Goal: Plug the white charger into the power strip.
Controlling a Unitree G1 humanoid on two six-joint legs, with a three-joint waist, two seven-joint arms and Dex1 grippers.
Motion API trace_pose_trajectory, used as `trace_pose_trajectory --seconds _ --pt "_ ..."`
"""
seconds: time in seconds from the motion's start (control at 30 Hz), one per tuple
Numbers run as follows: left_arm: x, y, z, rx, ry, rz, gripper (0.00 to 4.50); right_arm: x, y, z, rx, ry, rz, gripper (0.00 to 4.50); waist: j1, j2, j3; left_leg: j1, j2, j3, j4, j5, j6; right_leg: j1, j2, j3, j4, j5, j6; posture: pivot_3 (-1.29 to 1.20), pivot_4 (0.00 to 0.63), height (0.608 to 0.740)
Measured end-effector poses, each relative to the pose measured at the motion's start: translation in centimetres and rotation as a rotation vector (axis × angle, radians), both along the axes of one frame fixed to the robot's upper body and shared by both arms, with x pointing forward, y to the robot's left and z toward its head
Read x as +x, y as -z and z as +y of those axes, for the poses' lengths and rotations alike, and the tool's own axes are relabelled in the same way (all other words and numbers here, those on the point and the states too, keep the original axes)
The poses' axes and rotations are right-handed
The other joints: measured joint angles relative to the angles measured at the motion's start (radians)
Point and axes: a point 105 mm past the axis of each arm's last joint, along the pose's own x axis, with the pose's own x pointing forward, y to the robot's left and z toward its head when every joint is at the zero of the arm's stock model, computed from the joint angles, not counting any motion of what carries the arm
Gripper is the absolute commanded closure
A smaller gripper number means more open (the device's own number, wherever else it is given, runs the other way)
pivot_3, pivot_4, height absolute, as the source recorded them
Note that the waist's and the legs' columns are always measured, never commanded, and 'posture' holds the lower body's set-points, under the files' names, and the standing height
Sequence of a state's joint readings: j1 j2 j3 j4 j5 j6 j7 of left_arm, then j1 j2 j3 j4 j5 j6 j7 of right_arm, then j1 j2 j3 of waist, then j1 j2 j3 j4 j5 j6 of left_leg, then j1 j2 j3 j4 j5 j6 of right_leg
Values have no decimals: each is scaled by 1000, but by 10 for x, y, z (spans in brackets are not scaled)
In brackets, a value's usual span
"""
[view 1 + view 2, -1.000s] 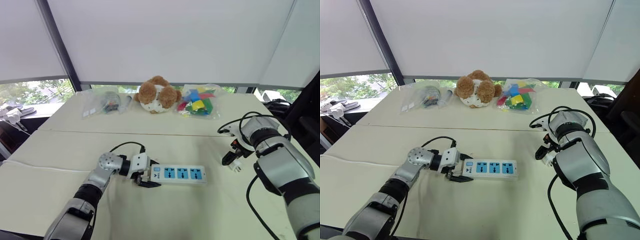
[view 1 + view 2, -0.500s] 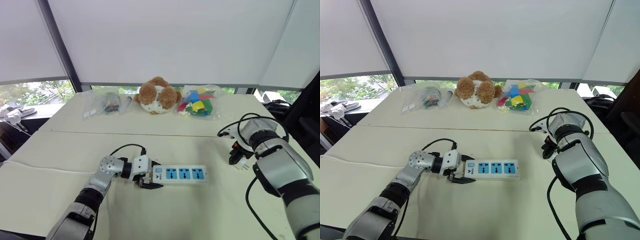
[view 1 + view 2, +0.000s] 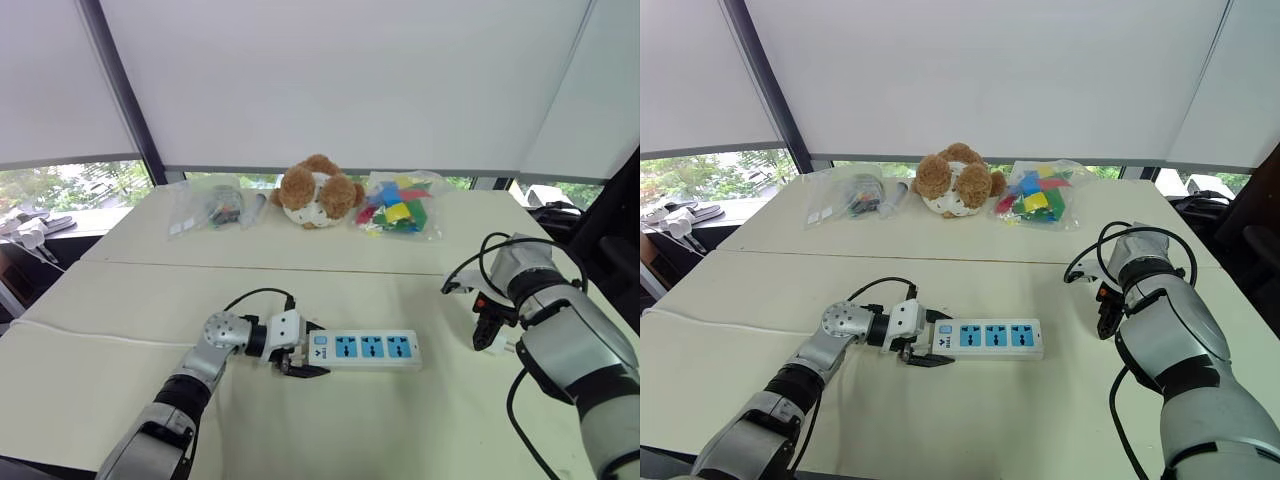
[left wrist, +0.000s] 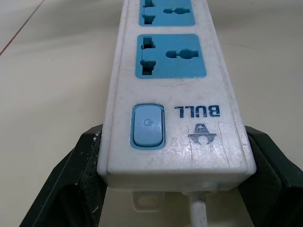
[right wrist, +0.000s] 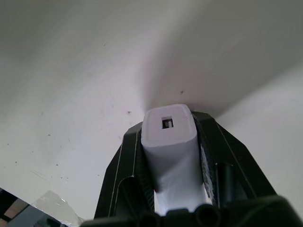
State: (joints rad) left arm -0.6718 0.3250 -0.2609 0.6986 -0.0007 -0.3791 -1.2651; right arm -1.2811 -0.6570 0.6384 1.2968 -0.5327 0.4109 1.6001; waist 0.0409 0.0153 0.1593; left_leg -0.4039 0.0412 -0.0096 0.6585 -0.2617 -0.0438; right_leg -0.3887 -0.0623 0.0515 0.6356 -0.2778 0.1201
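Risk lies in alignment: right gripper (image 3: 485, 327) is closed around the white charger (image 5: 171, 142) at the surface's (image 3: 400, 430) right side, well apart from the power strip (image 3: 372, 348), whose left end the left gripper (image 3: 301, 350) pinches; tilted prongs could miss the sockets and shove the strip

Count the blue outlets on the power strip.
3, in a row along the power strip: one outlet beside the switch end held by the left gripper, one in the middle, one at the far end. All empty; none looks hidden.
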Motion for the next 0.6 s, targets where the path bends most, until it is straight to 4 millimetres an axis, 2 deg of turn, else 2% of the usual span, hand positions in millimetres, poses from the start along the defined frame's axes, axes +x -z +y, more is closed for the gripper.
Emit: trace_pose_trajectory --seconds 0.07,0.17,0.27,0.37,0.43,0.5,0.6 --pt "1 -1 0 2 3 2 1457 0 -1 -1 24 -47 -19 3372 0 0 0 0 0 0 1 0 0 0 0 0 0 0 0 0 150 739" --pt "3 -2 1 10 13 16 1457 9 -14 16 213 -108 -139 3372 -4 1 0 -1 0 0 1 0 0 -1 0 1 0 2 4 0 150 739" --pt "6 -3 3 22 26 41 1457 23 -49 49 560 -190 -385 3372 -3 1 0 -1 0 -1 1 0 0 -1 0 1 0 3 5 0 150 739" --pt "8 -4 2 44 66 67 1457 15 -81 71 897 -251 -595 3372 -1 -1 1 -3 0 -3 2 0 0 -1 1 0 -1 2 5 0 150 739" --pt "9 -5 4 61 85 77 1457 3 -85 79 1045 -235 -595 3372 -6 -1 1 -3 0 -3 2 0 0 -2 1 1 -1 3 5 0 150 739" --pt "11 -7 9 86 100 84 1457 -9 -85 95 1203 -237 -620 3372 -15 -1 1 -3 2 -3 2 0 1 -2 3 1 -1 3 5 0 150 739" --pt "13 -9 15 124 116 94 1457 -17 -74 113 1335 -177 -686 3372 -35 -2 1 -3 3 -5 1 0 1 -3 5 1 1 2 5 0 150 739"
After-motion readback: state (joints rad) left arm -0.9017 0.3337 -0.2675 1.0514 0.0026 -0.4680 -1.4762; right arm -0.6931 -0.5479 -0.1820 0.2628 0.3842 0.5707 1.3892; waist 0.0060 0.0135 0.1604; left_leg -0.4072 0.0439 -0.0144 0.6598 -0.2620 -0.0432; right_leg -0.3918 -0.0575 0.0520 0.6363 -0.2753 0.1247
